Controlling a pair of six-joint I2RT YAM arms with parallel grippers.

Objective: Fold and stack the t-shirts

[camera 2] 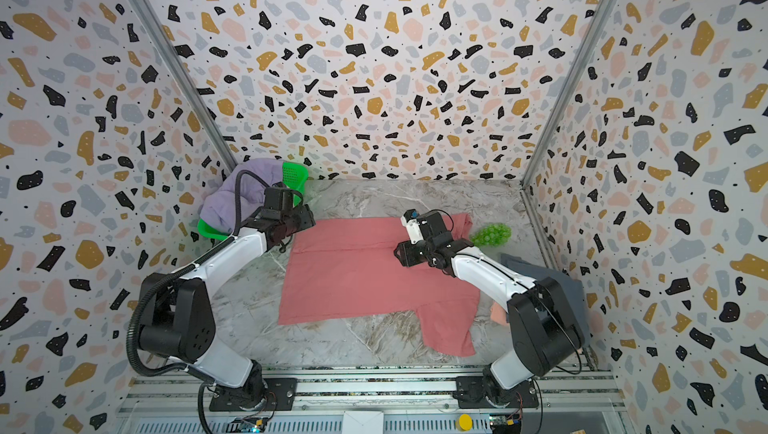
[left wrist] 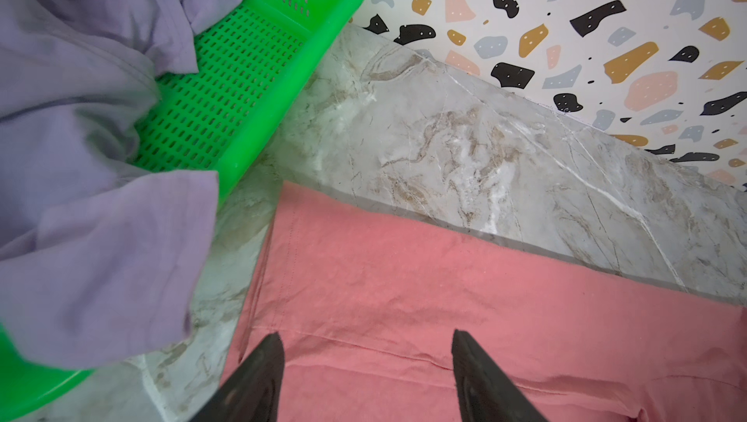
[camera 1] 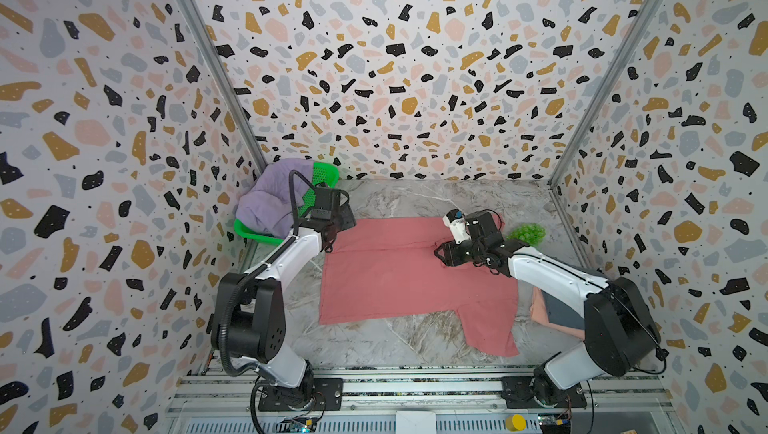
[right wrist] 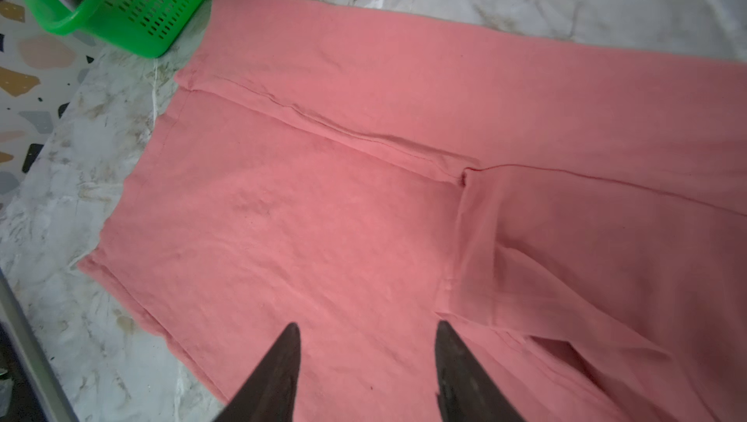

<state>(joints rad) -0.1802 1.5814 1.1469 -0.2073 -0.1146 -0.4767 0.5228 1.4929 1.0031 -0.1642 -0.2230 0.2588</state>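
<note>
Coral tee (camera 1: 415,274) flat mid-table (camera 1: 415,199), far strip folded over, one sleeve sticking out twd front edge.

L gripper (left wrist: 366,335): released, fingers (left wrist: 258,375) apart, nothing btwn, hovering over coral's far-left corner.
R gripper (right wrist: 368,325): also released, jaws apart, empty, above coral near the armpit seam.

Around:
- Green basket (camera 1: 326,172) back-left, just beside coral's corner; strip of bare marble btwn them in L wrist view.
- Lilac tee (camera 1: 266,203) bunched in basket, spilling over rim.
- L arm (camera 1: 291,253) crossing over basket's near side in both top views.
- Green balls (camera 1: 528,232) clustered back-right, just beside coral's far sleeve. Touching or not: can't tell.
- Grey tee (camera 1: 561,313) on top of peach tee (camera 1: 538,307) at right edge, mostly hidden under R arm (camera 1: 552,274). Fold state can't tell.

Count: 4 tees (1 coral, 1 lilac, 1 grey, 1 peach), 1 basket, 1 ball cluster (balls too small to count), 2 grippers.
</note>
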